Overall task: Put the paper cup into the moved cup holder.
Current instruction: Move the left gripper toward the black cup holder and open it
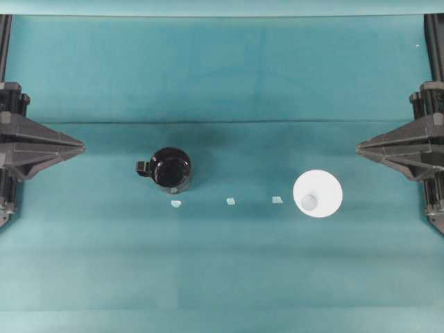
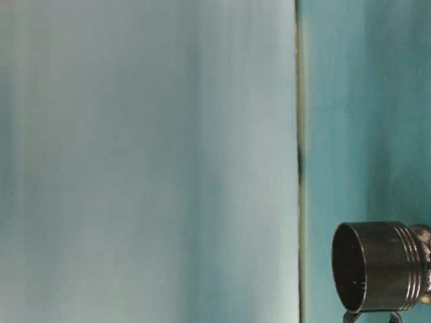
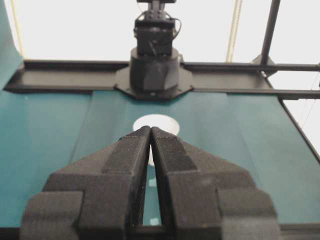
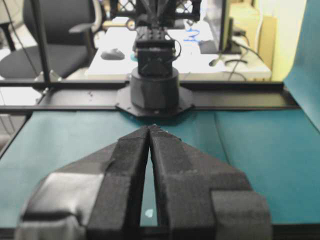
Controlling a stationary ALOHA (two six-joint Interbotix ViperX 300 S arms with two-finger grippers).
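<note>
Fingertips met on both the left gripper (image 3: 150, 131) and the right gripper (image 4: 150, 129), each holding nothing. Beyond, the white paper cup (image 1: 317, 194) stood upright, well apart from the glossy black cup holder (image 1: 171, 168).

White paper cup (image 1: 318, 194) stands upright, well apart from black cup holder (image 1: 171, 168).
</note>
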